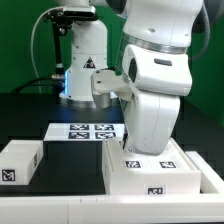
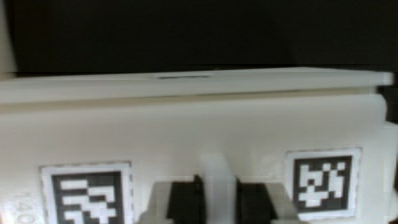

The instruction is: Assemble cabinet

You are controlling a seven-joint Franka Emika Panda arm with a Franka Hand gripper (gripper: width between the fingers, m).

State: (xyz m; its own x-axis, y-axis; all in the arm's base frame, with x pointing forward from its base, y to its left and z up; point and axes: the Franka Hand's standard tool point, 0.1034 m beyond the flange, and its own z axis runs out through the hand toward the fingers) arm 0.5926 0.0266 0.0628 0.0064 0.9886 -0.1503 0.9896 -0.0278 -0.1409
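Table (image 1: 40,110): black surface, carries all the items below.

Small white block (image 1: 20,160): near left corner of the table, one black-and-white tag on its near face. Stands well apart from the cabinet.

Marker board (image 1: 90,130): thin, flat and white with four tags. It lies on the table's middle, behind the block and the cabinet.

White upright housing (image 1: 85,55): far side, left of centre, with a blue glow low on it.

Arm (image 1: 155,70): white, bulky, right of centre, bent down over the cabinet. Its lower end hides part of the cabinet's top.

Cabinet (image 1: 180,170): large white box at the near right of the table, just in front of the marker board's right part. Tags show on its top and near faces. In the wrist view it fills the lower part of the frame, a long white ledge above two tags.

Gripper (image 2: 210,205): seen in the wrist view, blurred. Two dark fingers (image 2: 178,203) stand between the two tags with a pale upright piece between them. They are clamped on that piece.
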